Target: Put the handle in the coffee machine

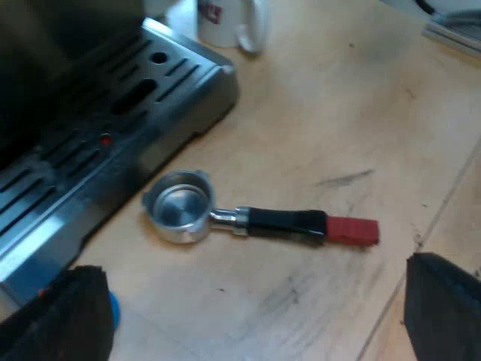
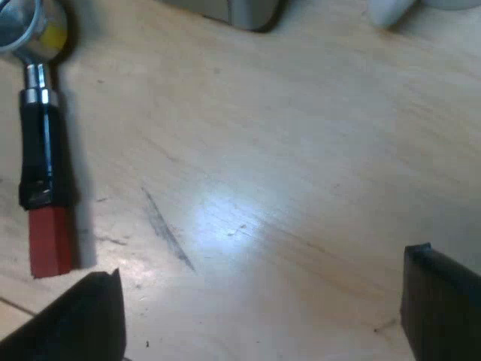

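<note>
Left tool point(image 1: 248, 278): fingers spread wide, holding nothing, hovering over the wooden surface point(image 1: 353, 113). The portafilter point(image 1: 261, 222) lies flat just ahead of it. Its metal basket point(image 1: 179, 207) is open side up and close beside the espresso machine point(image 1: 113, 128), near the edge of the drip tray point(image 1: 45, 188). Its red end point(image 1: 352, 230) points away from the machine.

Right tool point(image 2: 261, 263): also wide and empty. The same portafilter lies beyond one of its fingers, off to the side, not between them.

Step in hand, as I judge it: reach and grasp; nothing is gripped yet.
- The handle lies along the line between the left tool's fingers, so the wrist likely needs a turn to straddle it across its width.
- The right tool's fingers are already crosswise to the handle, so it would only need to shift sideways.
- Close on the black grip point(image 1: 285, 222), not the red end or the chrome neck, since a grip near the middle should tip less.
- Come down square, because a finger touching first could spin it on the smooth wood.
- Keep the basket level while lifting toward the machine's front.

Writing: the white mug point(image 1: 225, 22) beyond the machine has red print, unreadable. No brand is legible on the machine. The small red dot point(image 1: 105, 139) on the tray is not text.
</note>
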{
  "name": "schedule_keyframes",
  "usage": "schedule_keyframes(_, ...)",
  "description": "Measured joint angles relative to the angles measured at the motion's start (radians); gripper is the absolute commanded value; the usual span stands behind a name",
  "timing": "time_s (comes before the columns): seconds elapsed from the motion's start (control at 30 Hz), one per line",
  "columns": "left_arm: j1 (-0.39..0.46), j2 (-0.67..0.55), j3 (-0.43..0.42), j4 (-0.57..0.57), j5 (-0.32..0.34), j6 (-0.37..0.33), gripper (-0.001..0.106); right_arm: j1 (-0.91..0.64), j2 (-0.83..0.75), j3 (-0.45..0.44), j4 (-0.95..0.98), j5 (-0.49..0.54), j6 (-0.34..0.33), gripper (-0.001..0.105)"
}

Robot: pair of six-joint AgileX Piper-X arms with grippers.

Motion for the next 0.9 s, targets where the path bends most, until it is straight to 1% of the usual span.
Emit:
schedule_keyframes(0.07, -0.037, 0.017, 0.0, 0.0, 0.001, 0.0, 0.08, 0.074, 0.057, 0.0, -0.02, 0.038, 0.027, 0.075)
schedule_keyframes(0.2, -0.056, 0.028, 0.0, 0.0, 0.003, 0.003, 0.08, 0.155, 0.123, 0.0, -0.072, 0.071, 0.061, 0.075)
schedule_keyframes(0.23, -0.067, 0.042, 0.0, 0.0, 0.014, 0.035, 0.08, 0.184, 0.153, 0.0, -0.093, 0.078, 0.072, 0.075)
schedule_keyframes(0.27, -0.067, 0.051, 0.0, 0.0, 0.028, 0.051, 0.08, 0.201, 0.175, 0.0, -0.11, 0.085, 0.076, 0.075)
schedule_keyframes(0.37, -0.067, 0.069, 0.0, 0.0, 0.051, 0.059, 0.08, 0.231, 0.231, 0.0, -0.144, 0.098, 0.097, 0.075)
schedule_keyframes(0.43, -0.067, 0.086, 0.0, 0.0, 0.053, 0.06, 0.08, 0.259, 0.295, 0.0, -0.19, 0.098, 0.111, 0.075)
schedule_keyframes(0.5, -0.067, 0.093, 0.0, 0.0, 0.053, 0.065, 0.08, 0.269, 0.318, 0.0, -0.203, 0.098, 0.117, 0.074)
schedule_keyframes(0.57, -0.067, 0.123, 0.0, -0.002, 0.08, 0.074, 0.08, 0.29, 0.361, -0.005, -0.224, 0.098, 0.124, 0.065)
schedule_keyframes(0.6, -0.067, 0.133, 0.0, -0.003, 0.086, 0.075, 0.08, 0.294, 0.373, -0.006, -0.229, 0.101, 0.126, 0.063)
schedule_keyframes(0.67, -0.067, 0.159, 0.0, -0.002, 0.093, 0.074, 0.08, 0.31, 0.444, -0.006, -0.242, 0.103, 0.14, 0.051)
schedule_keyframes(0.73, -0.067, 0.164, 0.002, -0.002, 0.1, 0.076, 0.08, 0.32, 0.474, -0.006, -0.242, 0.103, 0.141, 0.044)
schedule_keyframes(0.77, -0.067, 0.164, 0.004, -0.002, 0.115, 0.085, 0.08, 0.327, 0.493, -0.006, -0.242, 0.103, 0.14, 0.04)
schedule_keyframes(0.87, -0.067, 0.164, 0.019, -0.002, 0.144, 0.092, 0.08, 0.35, 0.543, -0.006, -0.254, 0.103, 0.152, 0.03)
schedule_keyframes(0.9, -0.067, 0.164, 0.022, -0.002, 0.147, 0.094, 0.08, 0.356, 0.553, -0.006, -0.257, 0.103, 0.159, 0.029)
